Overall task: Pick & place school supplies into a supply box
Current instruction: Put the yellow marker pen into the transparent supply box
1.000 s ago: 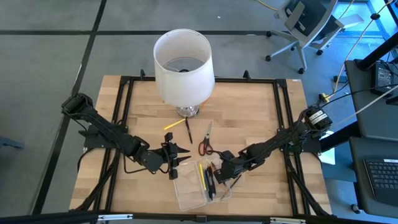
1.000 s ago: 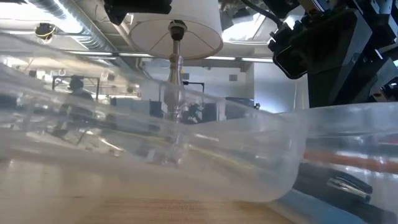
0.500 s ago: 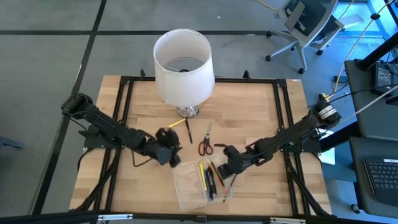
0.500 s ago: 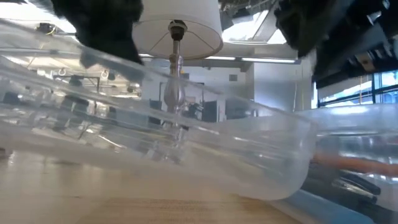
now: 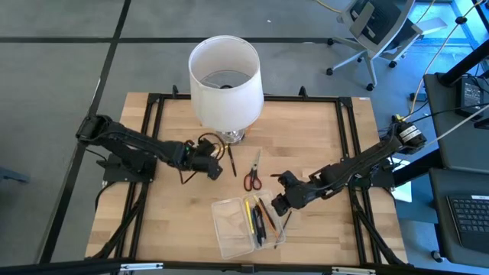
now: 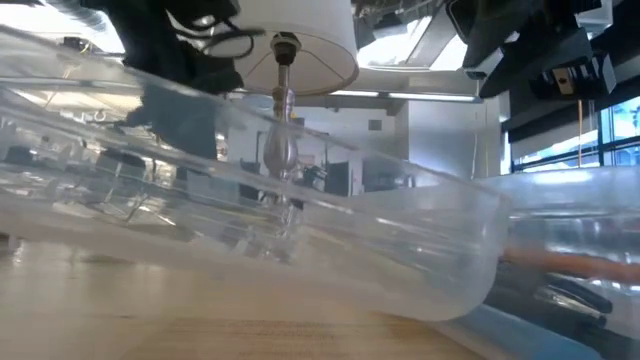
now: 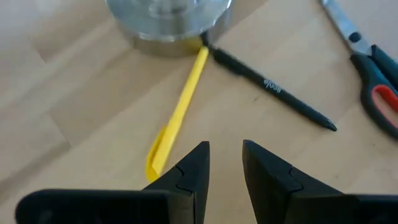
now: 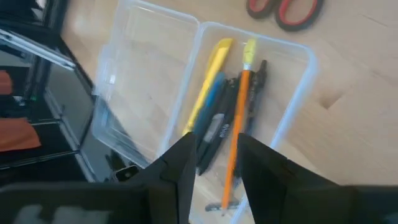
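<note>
The clear supply box (image 5: 237, 228) lies open near the table's front edge, and several pens and pencils (image 8: 217, 118) lie inside its right half. My right gripper (image 5: 276, 206) hangs open above the box's right edge, holding nothing (image 8: 214, 168). My left gripper (image 5: 215, 164) is open (image 7: 225, 165) well above the table, short of a yellow pen (image 7: 180, 109). That pen and a black pen (image 7: 273, 87) lie flat, their far ends against the lamp's base (image 7: 168, 18). Red-handled scissors (image 5: 252, 177) lie flat mid-table.
A tall lamp with a white shade (image 5: 225, 80) stands at the table's far middle and overhangs the pens. The box's open lid half (image 8: 143, 93) lies left of the filled half. Black frame rails (image 5: 149, 137) run along the table's sides.
My left gripper has swung from beside the box toward the far edge and the lamp base, turning and tipping as it went, and now sits by the yellow pen. My right gripper has risen off the box and drawn back a little toward the right edge.
</note>
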